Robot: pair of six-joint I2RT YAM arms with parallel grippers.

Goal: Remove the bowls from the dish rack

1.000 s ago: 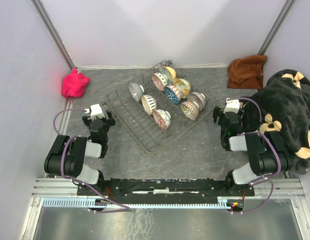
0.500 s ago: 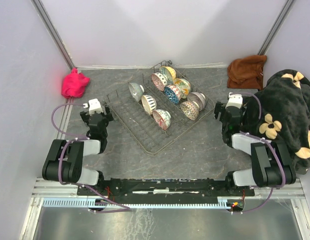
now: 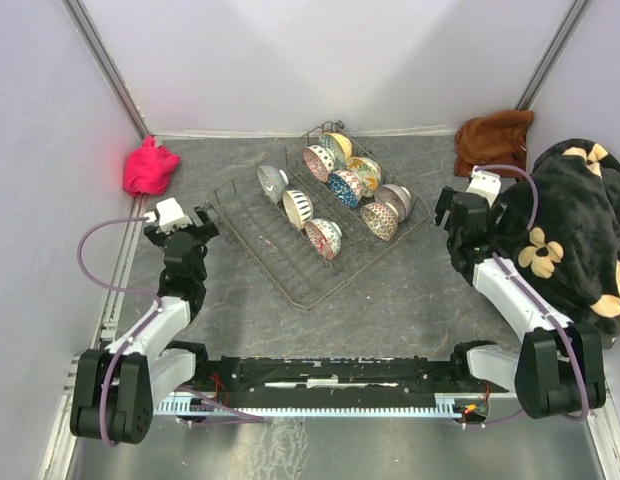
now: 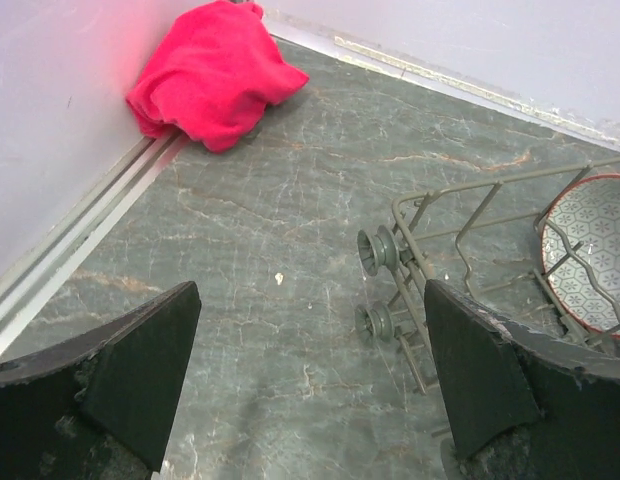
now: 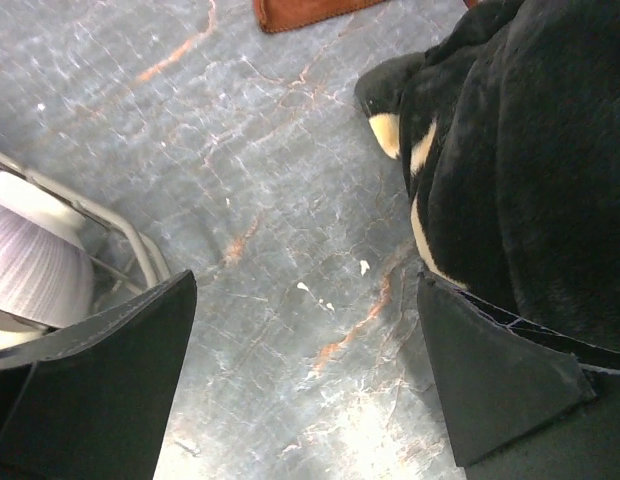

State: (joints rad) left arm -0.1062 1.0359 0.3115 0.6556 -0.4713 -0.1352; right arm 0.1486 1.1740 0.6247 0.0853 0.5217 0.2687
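Observation:
The dark wire dish rack (image 3: 290, 265) lies slanted in the middle of the table. Several patterned bowls stand on edge in it, among them a grey one (image 3: 272, 181), a striped one (image 3: 298, 207) and a red-rimmed one (image 3: 324, 237). My left gripper (image 3: 195, 225) is open and empty just left of the rack. In the left wrist view it (image 4: 308, 335) hangs over bare table, with the rack corner (image 4: 410, 265) and a red-rimmed bowl (image 4: 590, 250) to its right. My right gripper (image 3: 455, 205) is open and empty right of the rack. In the right wrist view it (image 5: 305, 305) has a pale lilac bowl (image 5: 30, 265) at the left edge.
A pink cloth (image 3: 150, 166) lies at the far left by the wall, also in the left wrist view (image 4: 215, 70). A brown cloth (image 3: 493, 142) lies at the far right. A black fleece blanket (image 3: 570, 225) is heaped beside the right arm, close to the right finger (image 5: 530, 150).
Both arms have lifted their grippers. My left gripper has moved mostly up and slightly left; my right gripper has moved almost straight up. The bowls and rack have not moved.

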